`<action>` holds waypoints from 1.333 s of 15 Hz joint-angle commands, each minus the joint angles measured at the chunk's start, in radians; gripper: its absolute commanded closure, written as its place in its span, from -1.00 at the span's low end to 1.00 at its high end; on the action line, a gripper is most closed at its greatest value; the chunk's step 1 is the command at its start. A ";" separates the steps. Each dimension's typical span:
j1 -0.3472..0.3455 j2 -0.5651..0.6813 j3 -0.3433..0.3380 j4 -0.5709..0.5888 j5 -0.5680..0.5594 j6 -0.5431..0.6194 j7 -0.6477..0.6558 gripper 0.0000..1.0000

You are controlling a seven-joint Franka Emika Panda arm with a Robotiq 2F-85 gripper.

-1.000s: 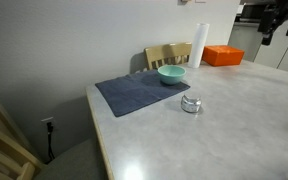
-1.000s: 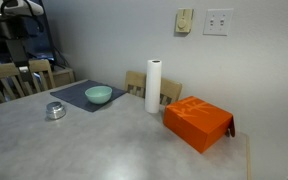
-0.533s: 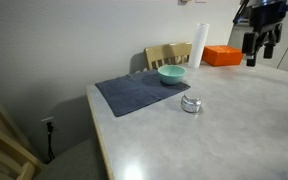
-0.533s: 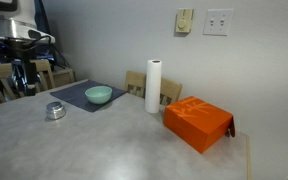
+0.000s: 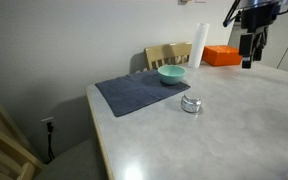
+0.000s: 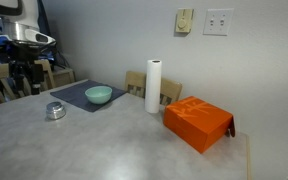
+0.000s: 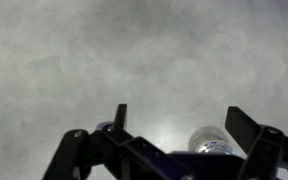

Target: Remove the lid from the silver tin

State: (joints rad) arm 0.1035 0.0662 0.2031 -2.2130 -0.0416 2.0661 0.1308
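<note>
Silver tin (image 5: pixel 191 105) on table (image 5: pixel 234 125), lid (image 5: pixel 191 99) on, pincer (image 5: pixel 249 62) spread, well apart

The arm (image 6: pixel 6 8) has white, rounded shells above a black gripper (image 5: pixel 250 58). In the wrist view its dark jaws look angular, with blue-black linkages behind them.

Fingers (image 7: pixel 245 124) of the gripper (image 7: pixel 182 120) stand spread over mottled grey tabletop (image 7: pixel 104 50); the silver tin (image 7: pixel 212 140) peeks behind them.
</note>
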 commanded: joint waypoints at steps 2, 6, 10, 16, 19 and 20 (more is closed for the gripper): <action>0.017 0.067 -0.026 0.032 -0.009 0.049 -0.055 -1.00; 0.023 0.144 -0.015 0.072 0.038 0.112 -0.154 -1.00; 0.027 0.228 -0.003 0.132 0.088 0.110 -0.270 -1.00; 0.053 0.338 0.002 0.223 0.058 0.115 -0.320 -1.00; 0.071 0.382 0.009 0.261 0.032 0.121 -0.359 -1.00; 0.075 0.398 0.011 0.272 0.028 0.127 -0.373 -1.00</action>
State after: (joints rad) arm 0.1684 0.4114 0.2064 -1.9875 0.0070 2.1768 -0.1942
